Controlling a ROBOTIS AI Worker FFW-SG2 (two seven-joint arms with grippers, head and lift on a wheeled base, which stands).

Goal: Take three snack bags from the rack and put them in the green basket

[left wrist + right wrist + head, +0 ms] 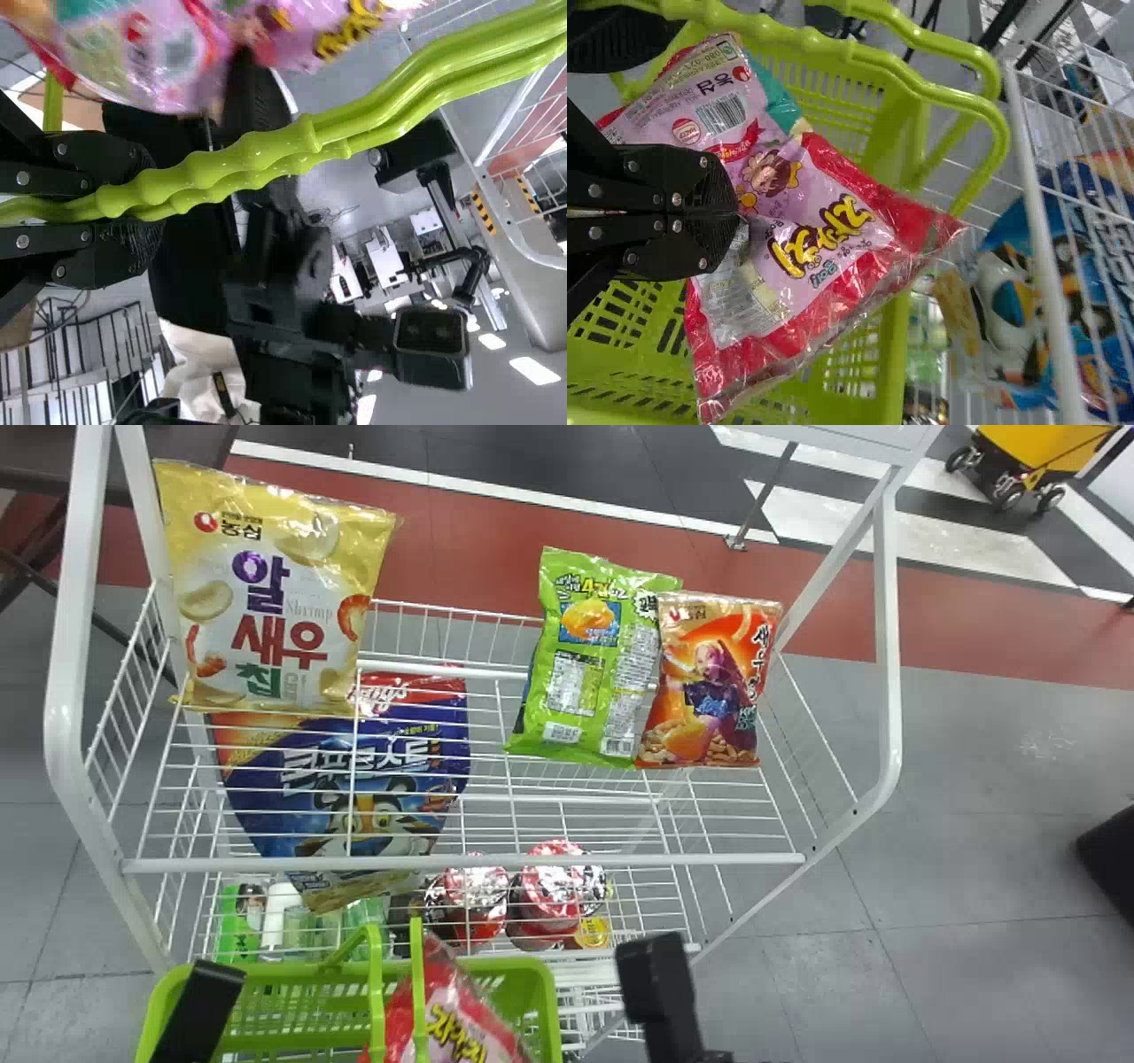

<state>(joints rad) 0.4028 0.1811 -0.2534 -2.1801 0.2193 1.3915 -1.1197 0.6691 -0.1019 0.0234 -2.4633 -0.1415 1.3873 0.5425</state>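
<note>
Basket handles (pixel 376 992), near left: clenched in left hand (pixel 202 1005), with green basket (pixel 551 1005) below. Far left, on upper shelf of white rack (pixel 66 646): yellow snack bag (pixel 275 593). On level beneath, behind shelf wires: blue bag (pixel 354 779). Near, over green basket: red-and-pink snack bag (pixel 461 1019), grasped by right hand (pixel 656 992). Farther right, upper shelf: green snack bag (pixel 589 664), just beside orange snack bag (pixel 709 682) at right end.
</note>
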